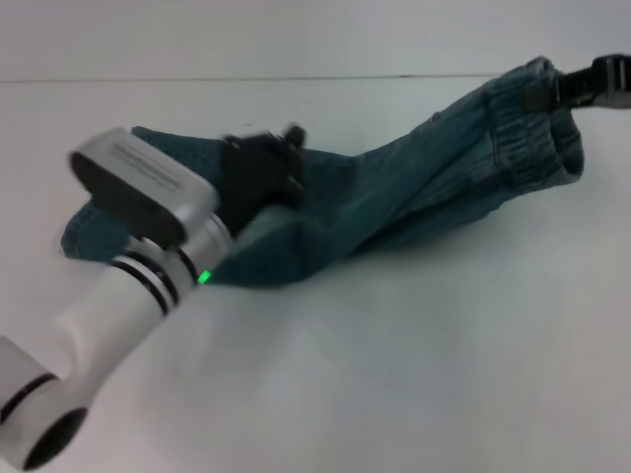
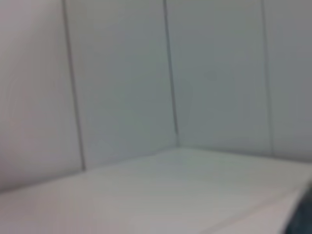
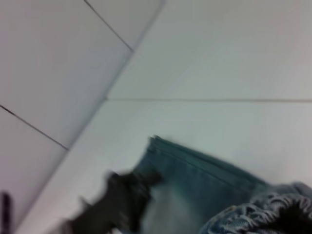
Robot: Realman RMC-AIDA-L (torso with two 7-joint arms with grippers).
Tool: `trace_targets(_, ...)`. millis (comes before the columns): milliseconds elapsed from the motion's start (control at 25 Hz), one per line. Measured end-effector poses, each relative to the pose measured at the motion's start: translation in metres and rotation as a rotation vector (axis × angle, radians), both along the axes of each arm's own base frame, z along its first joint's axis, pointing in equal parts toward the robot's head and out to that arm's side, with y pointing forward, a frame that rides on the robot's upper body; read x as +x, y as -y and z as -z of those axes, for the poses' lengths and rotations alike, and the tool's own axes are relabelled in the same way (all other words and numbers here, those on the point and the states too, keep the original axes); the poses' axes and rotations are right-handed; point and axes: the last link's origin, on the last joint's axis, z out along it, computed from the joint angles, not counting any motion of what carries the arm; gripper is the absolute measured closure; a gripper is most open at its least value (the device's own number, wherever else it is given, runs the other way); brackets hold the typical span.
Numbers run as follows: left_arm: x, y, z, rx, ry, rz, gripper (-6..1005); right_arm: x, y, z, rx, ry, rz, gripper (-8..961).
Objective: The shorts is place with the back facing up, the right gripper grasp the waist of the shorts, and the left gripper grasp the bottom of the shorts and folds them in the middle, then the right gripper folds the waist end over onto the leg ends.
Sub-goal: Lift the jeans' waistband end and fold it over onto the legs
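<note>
The shorts point(image 1: 394, 197) stretch from the middle left to the upper right of the head view. The right gripper point(image 1: 567, 91) pinches the waist point(image 1: 537, 138) and lifts it, while the left gripper point(image 1: 258, 169) is over the middle of the shorts, so the cloth can fold.

The head view looks forward and down from above, taking in the left gripper point(image 1: 264, 168) and, far to its right, the right gripper point(image 1: 592, 84), with the shorts point(image 1: 394, 197) stretched between them. The left wrist view faces away from its gripper toward panelled walls, catching only a denim sliver at one corner. The right wrist view sits close over the waist point(image 3: 263, 214) and looks along the shorts to the left gripper point(image 3: 122, 200), sharing both with the head view.
</note>
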Motion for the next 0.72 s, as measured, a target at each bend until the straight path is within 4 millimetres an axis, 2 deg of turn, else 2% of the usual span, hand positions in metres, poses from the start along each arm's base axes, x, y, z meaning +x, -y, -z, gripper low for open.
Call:
trace_targets(160, 0.008, 0.012, 0.019, -0.063, -0.017, -0.007, 978, -0.011, 0.001, -0.008, 0.014, -0.042, -0.035, 858)
trace_targets(480, 0.028, 0.037, 0.052, -0.222, -0.022, 0.019, 974, -0.036, -0.001, -0.023, 0.043, -0.076, -0.11, 858)
trace_targets(720, 0.052, 0.058, 0.072, -0.326, -0.007, 0.087, 973, -0.049, -0.004, -0.02, 0.03, -0.078, -0.147, 858)
